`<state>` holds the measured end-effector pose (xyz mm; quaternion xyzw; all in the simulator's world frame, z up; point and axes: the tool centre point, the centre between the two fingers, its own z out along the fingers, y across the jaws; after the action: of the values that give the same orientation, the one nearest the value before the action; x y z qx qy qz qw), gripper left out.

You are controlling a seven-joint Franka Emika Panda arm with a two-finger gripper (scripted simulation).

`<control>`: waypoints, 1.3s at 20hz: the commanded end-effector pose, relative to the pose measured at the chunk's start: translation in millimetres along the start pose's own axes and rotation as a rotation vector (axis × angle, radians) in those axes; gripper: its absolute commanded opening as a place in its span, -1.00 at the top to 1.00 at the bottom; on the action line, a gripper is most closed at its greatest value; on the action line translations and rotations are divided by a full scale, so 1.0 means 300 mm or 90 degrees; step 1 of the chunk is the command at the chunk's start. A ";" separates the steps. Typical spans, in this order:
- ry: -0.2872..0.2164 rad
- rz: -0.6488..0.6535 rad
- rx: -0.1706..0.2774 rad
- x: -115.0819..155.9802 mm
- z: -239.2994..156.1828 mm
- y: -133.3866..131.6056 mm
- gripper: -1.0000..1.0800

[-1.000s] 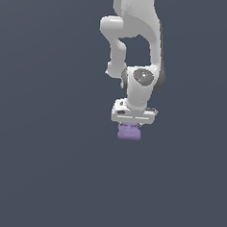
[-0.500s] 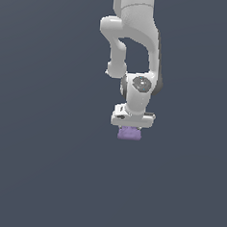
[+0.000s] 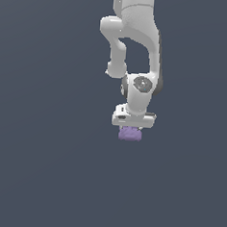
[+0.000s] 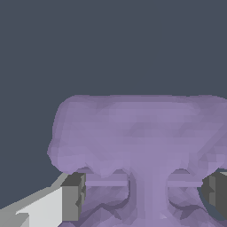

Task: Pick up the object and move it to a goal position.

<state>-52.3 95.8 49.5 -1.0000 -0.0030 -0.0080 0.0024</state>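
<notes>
Arm: the white Panda arm [image 3: 135, 45] is bent down, its gripper [image 3: 132, 128] pointed straight down.
Purple block: the lumpy purple block [image 3: 130, 133] is tucked right under the gripper — in the wrist view it [image 4: 142, 146] fills the space between the two fingers [image 4: 73, 197].
Fingers: one is seen on each side of the block; whether they are clenched on it cannot be told.
Surface: a plain dark grey surface [image 3: 39, 167] is seen all around; no goal mark is seen.
Doing it well: the block should be held tight and in the middle, then lifted slowly — a lumpy shape may slip.
</notes>
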 end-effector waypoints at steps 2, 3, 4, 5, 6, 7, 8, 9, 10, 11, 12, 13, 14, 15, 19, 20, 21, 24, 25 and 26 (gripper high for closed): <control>-0.010 0.005 -0.003 -0.014 0.039 0.019 1.00; 0.001 0.001 0.000 0.003 0.000 0.002 1.00; 0.001 0.001 0.000 0.004 -0.001 0.002 1.00; 0.001 0.001 0.000 0.004 -0.004 0.002 1.00; 0.001 0.001 0.000 0.005 -0.009 0.002 1.00; 0.001 0.001 0.000 0.007 -0.016 0.001 1.00; 0.001 0.001 0.000 0.009 -0.025 0.001 1.00; 0.001 0.001 0.000 0.012 -0.034 0.000 1.00; 0.001 0.001 0.000 0.014 -0.047 -0.001 1.00; 0.001 0.001 0.000 0.018 -0.060 -0.001 1.00; 0.001 0.001 0.000 0.022 -0.076 -0.002 1.00; 0.000 0.001 0.000 0.026 -0.093 -0.003 1.00; 0.000 0.001 0.000 0.031 -0.113 -0.004 1.00; 0.000 0.001 0.000 0.036 -0.134 -0.005 1.00; -0.002 0.002 -0.001 0.062 -0.234 -0.011 1.00; -0.002 0.002 -0.001 0.069 -0.263 -0.012 1.00; -0.003 0.002 -0.001 0.077 -0.294 -0.014 1.00; -0.004 0.002 -0.001 0.104 -0.393 -0.020 1.00; -0.004 0.002 -0.001 0.113 -0.427 -0.022 1.00; -0.005 0.003 -0.001 0.122 -0.460 -0.024 1.00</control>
<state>-21.5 101.7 172.3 -1.0000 -0.0011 -0.0049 0.0015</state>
